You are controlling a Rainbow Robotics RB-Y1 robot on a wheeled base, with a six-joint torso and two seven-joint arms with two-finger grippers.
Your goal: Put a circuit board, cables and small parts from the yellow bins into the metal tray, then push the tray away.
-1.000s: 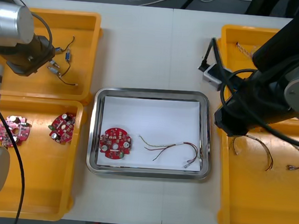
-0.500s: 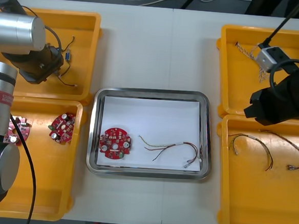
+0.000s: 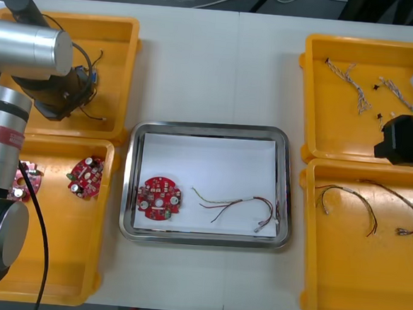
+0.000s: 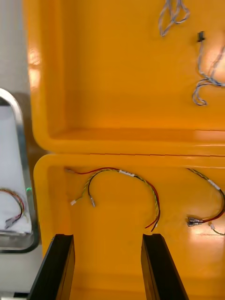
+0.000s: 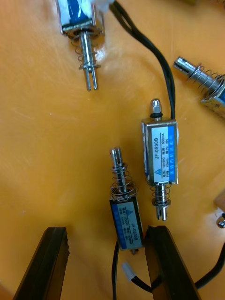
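Nearest, at the left of the worktop [image 3: 196, 296]: near left bin [image 3: 49, 272], with two spare boards [image 3: 86, 176] at its far end. Nearest, at the right: near right bin [image 3: 361, 279], with two loose cables [image 3: 348, 202], red and yellow, at its far end. Between the bins, mid-worktop: metal tray [image 3: 210, 130], white inside, with one circuit board [image 3: 159, 199] toward its left side and a red and yellow cable [image 3: 235, 207] just beside the board, toward the right side. Over the near right bin, close to the seam with the bin beyond: right gripper [image 4: 108, 236], fingers set wide with nothing between them, the loose cables lying just beyond the fingertips. Farther off, left: far left bin [image 3: 121, 57], with small metal parts [image 5: 161, 157] on black leads. Low over these: left gripper [image 5: 105, 229], fingers set wide, one blue-labelled part [image 5: 125, 220] lying between the fingertips, closer to one finger, not clamped. Farthest, right: far right bin [image 3: 323, 106], with blue and white cables [image 3: 350, 81] at its far end.
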